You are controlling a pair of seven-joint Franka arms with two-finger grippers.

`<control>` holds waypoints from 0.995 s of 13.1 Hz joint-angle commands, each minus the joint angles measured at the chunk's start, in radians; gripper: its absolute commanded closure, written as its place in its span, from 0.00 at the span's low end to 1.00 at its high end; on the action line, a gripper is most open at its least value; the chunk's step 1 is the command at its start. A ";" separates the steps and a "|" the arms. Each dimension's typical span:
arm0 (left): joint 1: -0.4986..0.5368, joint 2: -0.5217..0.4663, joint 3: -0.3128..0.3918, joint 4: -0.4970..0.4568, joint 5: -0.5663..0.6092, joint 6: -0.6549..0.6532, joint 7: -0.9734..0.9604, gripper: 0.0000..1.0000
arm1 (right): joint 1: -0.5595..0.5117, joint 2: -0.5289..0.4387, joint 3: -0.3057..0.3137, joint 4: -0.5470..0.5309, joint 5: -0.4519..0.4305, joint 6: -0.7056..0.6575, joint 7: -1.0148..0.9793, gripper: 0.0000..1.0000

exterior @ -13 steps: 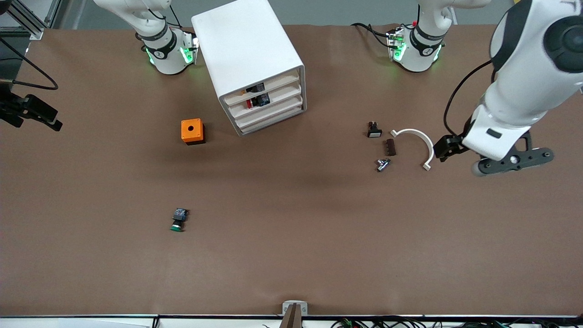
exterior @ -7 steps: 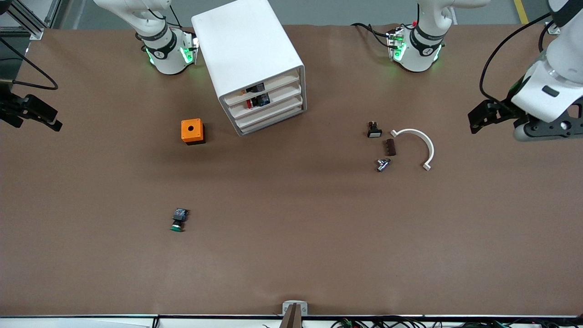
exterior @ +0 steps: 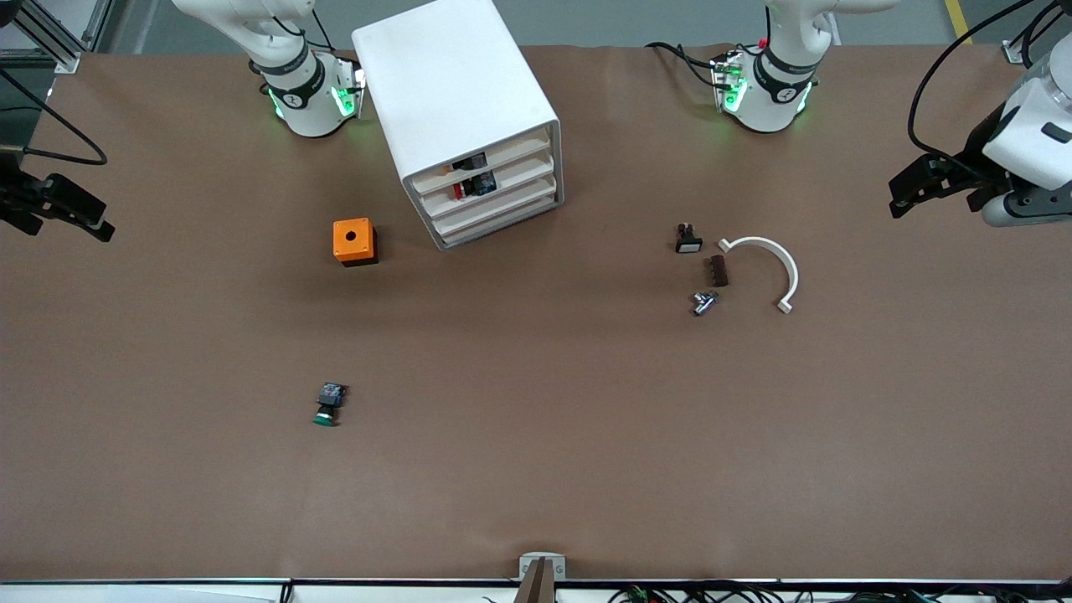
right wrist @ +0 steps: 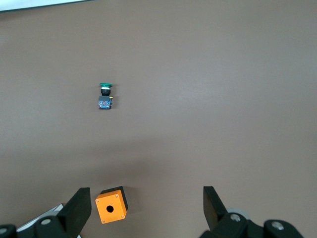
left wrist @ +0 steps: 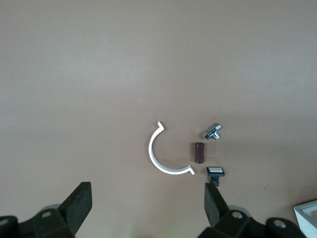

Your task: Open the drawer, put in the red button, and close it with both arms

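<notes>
The white drawer cabinet (exterior: 456, 100) stands near the robots' bases, with all its drawers pushed in. The red button (exterior: 471, 185) lies inside an upper drawer, its red cap and blue back showing at the drawer front. My left gripper (exterior: 1017, 205) is high over the left arm's end of the table; in the left wrist view (left wrist: 147, 201) it is open and empty. My right gripper (right wrist: 146, 202) is open and empty, high over the orange box (right wrist: 111, 206). In the front view only a black part of its hand (exterior: 54, 205) shows, at the edge.
The orange box (exterior: 354, 241) sits beside the cabinet. A green-capped button (exterior: 327, 404) lies nearer the camera. A white curved clip (exterior: 775, 255), a brown piece (exterior: 718, 270), a metal fitting (exterior: 704, 301) and a black switch (exterior: 688, 239) lie toward the left arm's end.
My left arm has pulled away from the small parts, toward its end of the table and toward its base. The right arm has not moved.
</notes>
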 commanded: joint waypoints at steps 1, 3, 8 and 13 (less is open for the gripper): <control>0.004 -0.031 -0.003 -0.037 -0.019 0.021 0.022 0.00 | -0.006 -0.007 0.008 0.002 -0.011 0.000 -0.010 0.00; 0.005 -0.034 -0.005 -0.035 -0.019 0.023 0.026 0.00 | -0.005 -0.007 0.008 0.001 -0.011 0.015 -0.010 0.00; 0.007 -0.057 -0.001 -0.038 -0.019 -0.009 0.065 0.00 | -0.002 -0.009 0.014 -0.005 -0.070 0.021 -0.010 0.00; 0.007 -0.071 -0.001 -0.035 -0.019 -0.032 0.063 0.00 | -0.025 -0.004 0.019 -0.004 -0.062 0.012 -0.010 0.00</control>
